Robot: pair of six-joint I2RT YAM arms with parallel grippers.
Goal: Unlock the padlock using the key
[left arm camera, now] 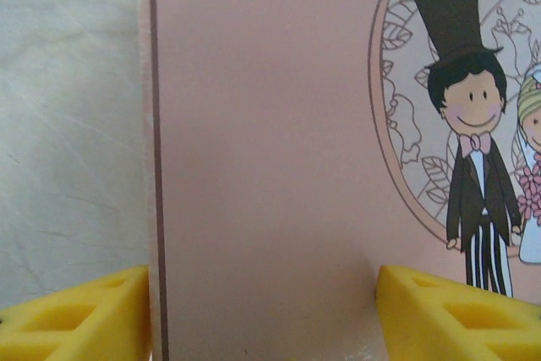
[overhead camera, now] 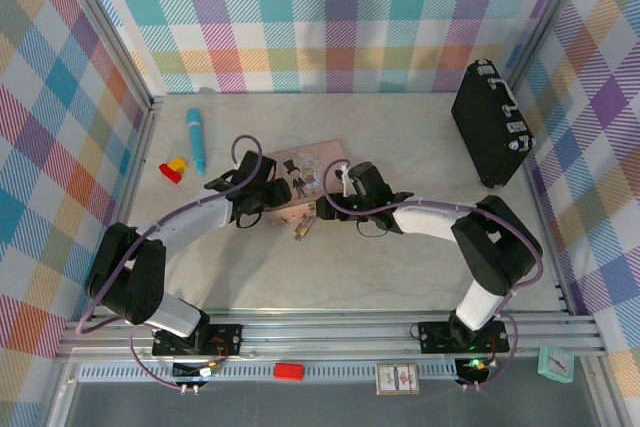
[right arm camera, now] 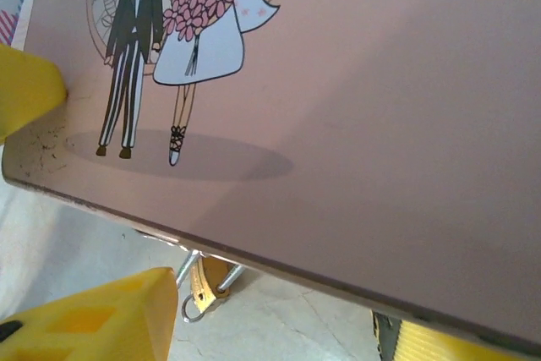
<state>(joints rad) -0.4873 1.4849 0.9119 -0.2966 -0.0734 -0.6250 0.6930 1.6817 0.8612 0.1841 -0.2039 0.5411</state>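
The pink tin box (overhead camera: 300,179), with a bride-and-groom picture on its lid, lies mid-table. From its near edge hangs the padlock (overhead camera: 303,230), brass with a silver shackle. The right wrist view shows the padlock (right arm camera: 205,283) under the lid's edge, a small wire ring at its bottom. The key is hidden. My left gripper (overhead camera: 258,197) is open at the box's left end. One yellow finger (left arm camera: 80,319) is beside the side wall and the other over the lid. My right gripper (overhead camera: 345,185) is open at the box's right end, its fingers (right arm camera: 89,319) apart across the near edge.
A black case (overhead camera: 490,122) stands at the back right. A blue pen (overhead camera: 195,139) and small red and yellow blocks (overhead camera: 175,169) lie at the back left. Checked walls close in the table on three sides.
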